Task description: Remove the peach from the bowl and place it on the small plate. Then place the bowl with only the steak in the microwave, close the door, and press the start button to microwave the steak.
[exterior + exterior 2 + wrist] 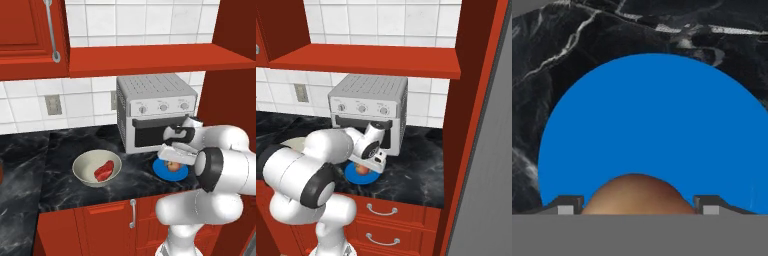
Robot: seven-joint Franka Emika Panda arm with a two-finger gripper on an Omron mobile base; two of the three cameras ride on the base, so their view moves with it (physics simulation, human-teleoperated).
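The peach (173,166) (361,170) (634,195) is down on the small plate (162,172) (356,178) (652,125), a bright blue disc on the black counter in front of the toaster oven. My gripper (174,161) (365,165) (637,206) reaches down over the plate, and the peach fills the whole gap between the fingertips (569,205). To the left stands the cream bowl (81,169) with just the red steak (103,171) lying in it. The microwave and its door are out of view.
A silver toaster oven (155,107) (368,110) with knobs stands directly behind the plate. A red shelf (160,59) hangs above, and a tall red cabinet side (471,125) closes off the right. Red cupboard doors (107,220) lie below the counter edge.
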